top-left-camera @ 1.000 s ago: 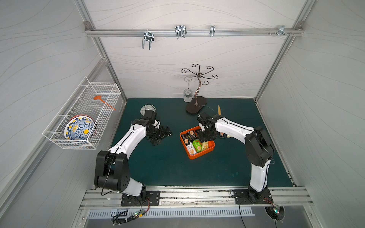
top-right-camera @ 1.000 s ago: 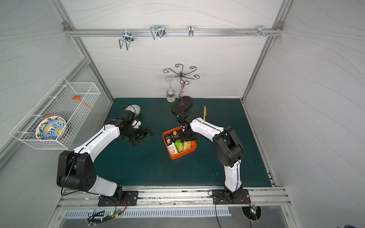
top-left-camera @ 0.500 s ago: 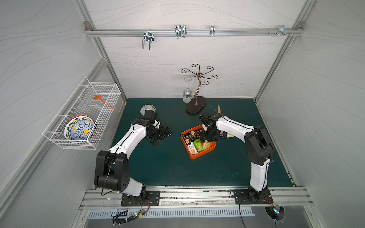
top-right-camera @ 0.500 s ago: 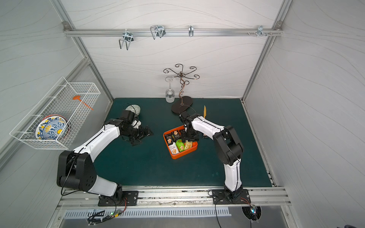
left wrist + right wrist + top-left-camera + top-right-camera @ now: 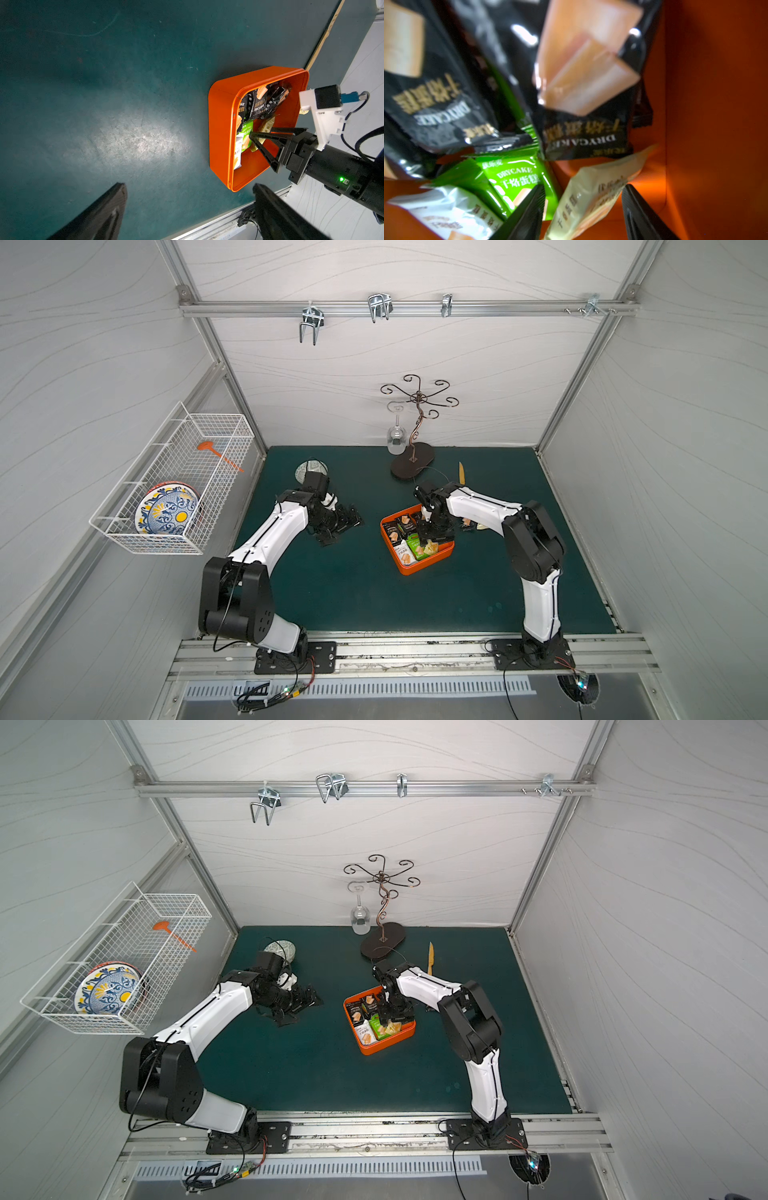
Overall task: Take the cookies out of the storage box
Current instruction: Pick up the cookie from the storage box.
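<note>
Orange storage box (image 5: 419,570) sits mid-worktop (image 5: 353,597) with a heap of cookies (image 5: 401,549) in it, so there's plenty left to clear.

Right gripper (image 5: 260,132) is down inside the box. Its fingers are part-open and straddle the pale yellow packet (image 5: 593,193), which leans near the box wall. I see no clamp on it yet. Left gripper (image 5: 340,529) hovers over bare worktop well apart from the box, fingers wide, holding nothing.

For the pick:
- Centre the packet between the fingers before you close.
- Go a touch deeper so you pinch the cookie body, not just the crimped wrapper edge (foil looks slick and will likely slide).
- Watch the green packet (image 5: 517,174) right beside one finger. If you close off-centre you probably drag it along.
- Keep the other finger off the wall. A catch there could tip the box, since nothing braces it.
- Lift straight up, then carry out over the rim.
</note>
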You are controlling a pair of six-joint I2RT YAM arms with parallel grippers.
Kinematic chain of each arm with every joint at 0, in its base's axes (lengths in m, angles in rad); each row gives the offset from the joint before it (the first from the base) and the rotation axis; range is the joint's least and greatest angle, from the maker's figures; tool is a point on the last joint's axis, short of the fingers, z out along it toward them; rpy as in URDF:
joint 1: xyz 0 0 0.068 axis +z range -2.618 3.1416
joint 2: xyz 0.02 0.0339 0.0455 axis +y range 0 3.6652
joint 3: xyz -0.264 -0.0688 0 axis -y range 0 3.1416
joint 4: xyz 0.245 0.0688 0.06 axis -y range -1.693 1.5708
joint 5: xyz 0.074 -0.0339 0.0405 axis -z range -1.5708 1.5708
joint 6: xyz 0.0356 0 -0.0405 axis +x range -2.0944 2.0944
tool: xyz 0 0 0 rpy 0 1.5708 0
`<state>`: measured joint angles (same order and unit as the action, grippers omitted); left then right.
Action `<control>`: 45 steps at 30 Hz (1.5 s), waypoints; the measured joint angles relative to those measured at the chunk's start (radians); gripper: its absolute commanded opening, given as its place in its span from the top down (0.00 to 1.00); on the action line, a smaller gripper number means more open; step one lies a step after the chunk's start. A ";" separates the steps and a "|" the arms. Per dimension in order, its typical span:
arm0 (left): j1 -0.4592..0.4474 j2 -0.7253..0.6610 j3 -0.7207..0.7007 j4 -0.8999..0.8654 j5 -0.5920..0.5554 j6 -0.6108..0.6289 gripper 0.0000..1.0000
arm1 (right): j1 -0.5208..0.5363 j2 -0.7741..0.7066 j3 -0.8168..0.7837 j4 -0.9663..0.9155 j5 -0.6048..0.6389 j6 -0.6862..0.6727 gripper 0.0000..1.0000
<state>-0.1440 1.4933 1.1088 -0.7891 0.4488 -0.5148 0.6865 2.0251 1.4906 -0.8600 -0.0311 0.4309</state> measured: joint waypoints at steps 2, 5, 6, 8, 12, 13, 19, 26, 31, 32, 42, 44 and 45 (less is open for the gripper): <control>0.000 0.000 0.000 0.000 0.000 0.002 0.01 | 0.003 -0.011 -0.014 0.037 -0.004 -0.002 0.37; 0.000 0.000 0.000 0.000 0.000 0.003 0.01 | 0.018 -0.036 -0.026 0.076 -0.004 -0.014 0.37; 0.000 0.000 0.000 0.000 0.000 0.003 0.01 | 0.025 -0.043 -0.026 0.085 -0.003 -0.019 0.38; 0.000 0.000 0.000 0.000 0.000 0.003 0.01 | 0.041 -0.054 -0.023 0.098 0.004 -0.029 0.38; 0.000 0.000 0.000 0.000 0.000 0.003 0.01 | 0.052 -0.055 -0.019 0.096 0.011 -0.030 0.37; 0.000 0.000 0.000 0.000 0.000 0.003 0.01 | 0.051 -0.055 -0.019 0.095 0.012 -0.027 0.36; 0.000 0.000 0.000 0.000 0.000 0.003 0.01 | 0.044 -0.059 -0.027 0.094 0.014 -0.013 0.29; 0.000 0.000 0.000 0.000 0.000 0.003 0.01 | 0.040 -0.108 -0.035 0.079 0.025 -0.012 0.29; 0.000 0.000 0.000 0.000 0.000 0.003 0.01 | 0.011 -0.142 -0.062 0.077 0.019 -0.014 0.29; 0.000 0.000 0.000 0.000 0.000 0.003 0.01 | 0.002 -0.141 -0.069 0.079 0.016 -0.018 0.29; 0.000 0.000 0.000 -0.010 0.000 0.003 0.01 | -0.012 -0.093 -0.078 0.103 -0.003 -0.063 0.30; 0.000 0.000 0.000 -0.011 -0.001 0.003 0.01 | -0.011 -0.083 -0.078 0.109 -0.006 -0.065 0.31; 0.000 0.000 0.000 -0.014 -0.002 0.003 0.01 | -0.010 -0.076 -0.077 0.111 -0.008 -0.065 0.31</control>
<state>-0.1436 1.4933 1.1088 -0.8036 0.4473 -0.5117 0.6762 1.9495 1.4136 -0.7490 -0.0391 0.3656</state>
